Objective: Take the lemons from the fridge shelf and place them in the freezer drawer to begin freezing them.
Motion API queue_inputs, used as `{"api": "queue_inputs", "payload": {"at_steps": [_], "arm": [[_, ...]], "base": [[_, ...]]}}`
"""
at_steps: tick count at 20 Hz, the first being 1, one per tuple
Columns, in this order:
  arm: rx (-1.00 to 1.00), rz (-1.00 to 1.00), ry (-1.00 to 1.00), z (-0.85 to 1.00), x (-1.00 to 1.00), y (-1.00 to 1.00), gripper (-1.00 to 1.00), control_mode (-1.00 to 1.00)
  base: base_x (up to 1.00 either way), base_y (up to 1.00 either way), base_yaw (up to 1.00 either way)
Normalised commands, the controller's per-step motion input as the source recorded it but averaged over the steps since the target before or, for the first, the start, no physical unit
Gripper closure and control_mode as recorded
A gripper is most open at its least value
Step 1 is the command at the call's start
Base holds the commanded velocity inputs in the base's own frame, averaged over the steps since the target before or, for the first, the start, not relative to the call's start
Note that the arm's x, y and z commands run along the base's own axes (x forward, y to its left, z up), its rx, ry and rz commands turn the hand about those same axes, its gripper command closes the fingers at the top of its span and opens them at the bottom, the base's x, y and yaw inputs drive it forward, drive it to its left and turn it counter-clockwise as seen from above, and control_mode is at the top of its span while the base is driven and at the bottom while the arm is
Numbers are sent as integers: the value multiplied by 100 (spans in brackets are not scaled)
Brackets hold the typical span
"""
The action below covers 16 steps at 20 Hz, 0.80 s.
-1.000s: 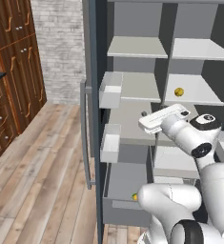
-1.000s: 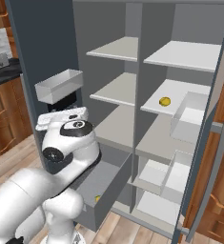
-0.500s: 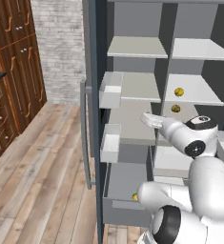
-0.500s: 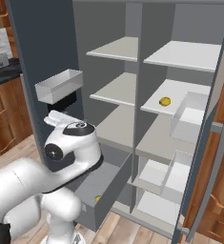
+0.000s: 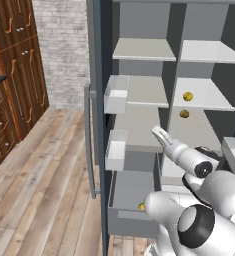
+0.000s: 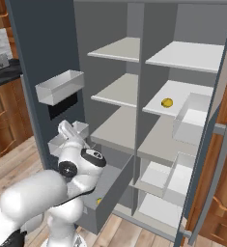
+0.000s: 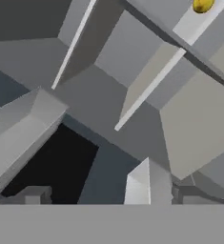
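One lemon (image 5: 187, 96) (image 6: 167, 102) (image 7: 202, 5) lies on the right-hand fridge shelf (image 5: 209, 102) (image 6: 182, 94). A second small yellow round thing (image 5: 184, 114) shows just under that shelf's front edge. Another lemon (image 5: 141, 206) (image 6: 99, 200) rests in the pulled-out freezer drawer (image 5: 131, 222) (image 6: 112, 193) at the lower left. My gripper (image 5: 159, 132) (image 6: 66, 128) hangs above the drawer in front of the left middle shelf, pointing up and inward, open with nothing in it.
White bins (image 5: 116, 95) (image 5: 115, 149) hang on the open left door and more bins (image 6: 194, 118) on the right door. Narrow white drawers (image 6: 158, 178) sit at the lower right. Wooden cabinets (image 5: 9, 75) stand to the left.
My forearm and wrist have dropped and the hand has tilted upward toward the shelves. The lemons and the drawer have stayed where they were.
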Motion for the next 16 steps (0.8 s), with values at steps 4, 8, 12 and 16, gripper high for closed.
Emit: {"api": "queue_inputs", "payload": {"at_steps": [4, 8, 12, 16], "arm": [[80, 16, 30, 23, -21, 0, -100, -100], [80, 16, 38, 40, -24, 0, -100, -100], [80, 16, 42, 37, -24, 0, -100, -100], [80, 10, 41, 26, -23, 6, -100, -100]], "base": [[0, 0, 0], [0, 0, 0], [0, 0, 0], [0, 0, 0]]}}
